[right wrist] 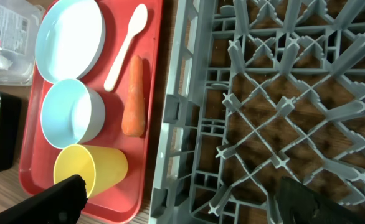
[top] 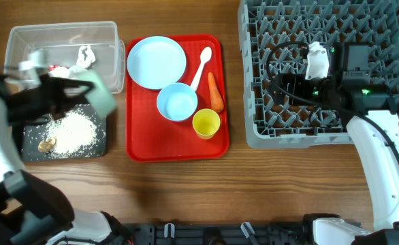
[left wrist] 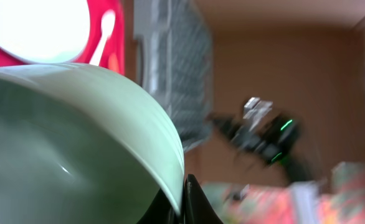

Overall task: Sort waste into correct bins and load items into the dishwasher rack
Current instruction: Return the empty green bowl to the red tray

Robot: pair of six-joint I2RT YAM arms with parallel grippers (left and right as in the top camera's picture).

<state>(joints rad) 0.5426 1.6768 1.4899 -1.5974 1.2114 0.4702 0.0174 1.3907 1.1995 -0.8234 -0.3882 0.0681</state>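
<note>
My left gripper [left wrist: 182,200] is shut on the rim of the pale green bowl [top: 102,96], held tilted and blurred over the black tray [top: 29,148], which holds rice [top: 73,133] and a brown scrap [top: 48,143]. The clear tub [top: 63,28] holds a white tissue [top: 86,56] and a red wrapper [top: 58,69]. My right gripper [right wrist: 182,205] is open and empty over the grey rack's [top: 308,133] left part. On the red tray [top: 176,151] lie a blue plate [top: 156,61], a blue bowl [top: 177,102], a yellow cup [top: 206,124], a white spoon [top: 201,64] and a carrot [top: 215,92].
The rack [right wrist: 263,93] fills the table's right side, with upright pegs. The red tray's edge [right wrist: 154,124] lies close beside the rack's left wall. Bare wood runs along the front of the table.
</note>
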